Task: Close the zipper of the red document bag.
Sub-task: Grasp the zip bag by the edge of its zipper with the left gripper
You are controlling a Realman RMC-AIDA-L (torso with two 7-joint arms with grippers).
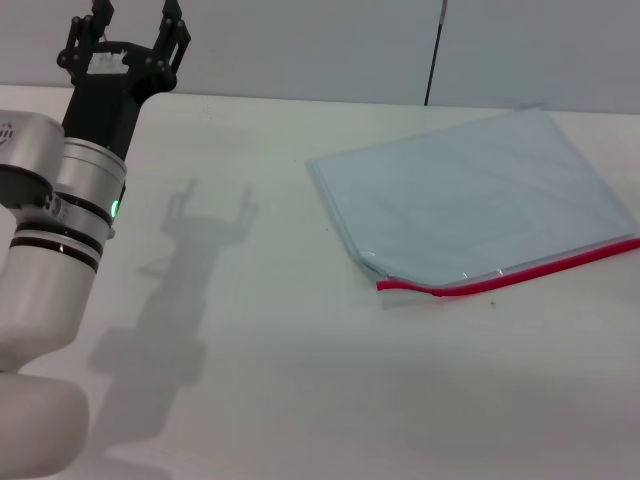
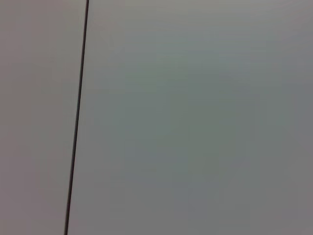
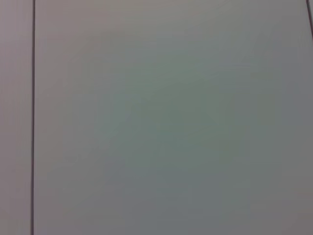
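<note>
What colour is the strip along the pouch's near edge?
Bright red zipper strip, clearest in the head view.

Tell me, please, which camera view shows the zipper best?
The head view: the zipper runs red along the bag's near edge. Both wrist views show only blank wall, no zipper.

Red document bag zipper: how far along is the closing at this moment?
Nothing looks done yet. The red document bag lies flat on the white table, its zipper along the near edge untouched; the head view cannot show whether it is shut. The left gripper is raised and open, far from the bag. The right arm is unseen. Reaching, gripping and pulling remain.
</note>
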